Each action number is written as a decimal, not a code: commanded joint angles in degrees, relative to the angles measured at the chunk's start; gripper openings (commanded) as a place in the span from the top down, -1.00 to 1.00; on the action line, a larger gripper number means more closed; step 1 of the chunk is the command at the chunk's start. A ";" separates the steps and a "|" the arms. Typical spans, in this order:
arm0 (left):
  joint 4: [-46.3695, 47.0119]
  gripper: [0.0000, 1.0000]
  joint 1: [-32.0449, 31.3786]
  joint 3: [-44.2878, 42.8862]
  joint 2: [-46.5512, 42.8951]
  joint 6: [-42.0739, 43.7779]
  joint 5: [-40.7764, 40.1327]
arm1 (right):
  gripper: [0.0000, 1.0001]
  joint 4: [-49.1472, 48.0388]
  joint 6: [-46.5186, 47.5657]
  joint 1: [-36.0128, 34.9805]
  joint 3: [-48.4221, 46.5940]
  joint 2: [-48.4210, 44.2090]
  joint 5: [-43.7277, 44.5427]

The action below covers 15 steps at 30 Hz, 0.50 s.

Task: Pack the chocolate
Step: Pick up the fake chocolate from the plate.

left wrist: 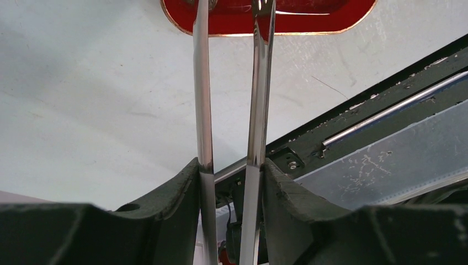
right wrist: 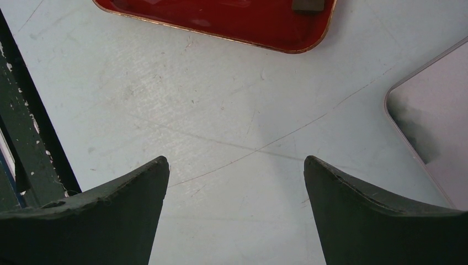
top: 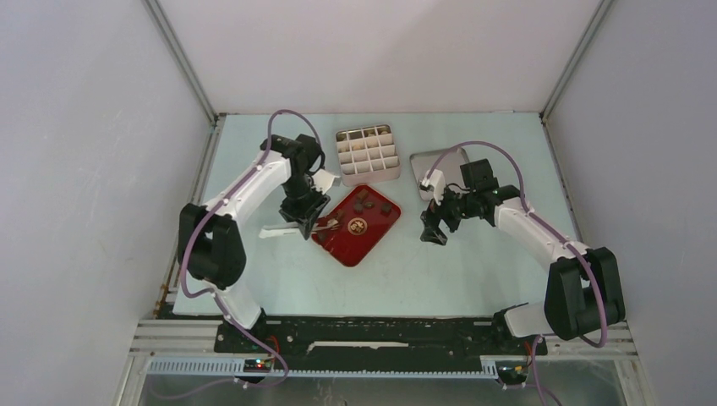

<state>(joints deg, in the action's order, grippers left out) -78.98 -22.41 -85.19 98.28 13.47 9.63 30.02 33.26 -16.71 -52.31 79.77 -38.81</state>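
While the left hand [left wrist: 230, 167] grips tweezers [left wrist: 202, 99], chocolate [top: 332, 224] lies near their tips.

1. Classification: robotics laboratory test cell, not a domestic or retail space.
2. Enclosure: plain white wall panels [top: 84, 169] close the left, far and right sides. Bare metal frame posts [top: 182, 59] join them at the far corners.
3. Work surface: a pale, scratched table [top: 423, 271] fills the cell floor.
4. Mounting: the left arm [top: 254, 182] and right arm [top: 541, 237] stand on a black base plate [top: 440, 334] at the near edge. A slotted cable duct [top: 363, 370] runs just nearer.
5. Wiring: exposed purple cables [top: 188, 245] run along each arm.
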 commanded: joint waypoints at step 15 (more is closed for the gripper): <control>-0.59 0.09 0.35 -3.92 0.65 -0.12 -1.63 | -0.88 1.60 1.65 -0.68 -3.11 1.36 -0.30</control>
<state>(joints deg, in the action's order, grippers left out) -79.22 -22.33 -86.59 99.11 13.52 7.60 31.29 34.09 -16.91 -52.77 80.60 -38.81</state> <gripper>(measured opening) 0.450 0.942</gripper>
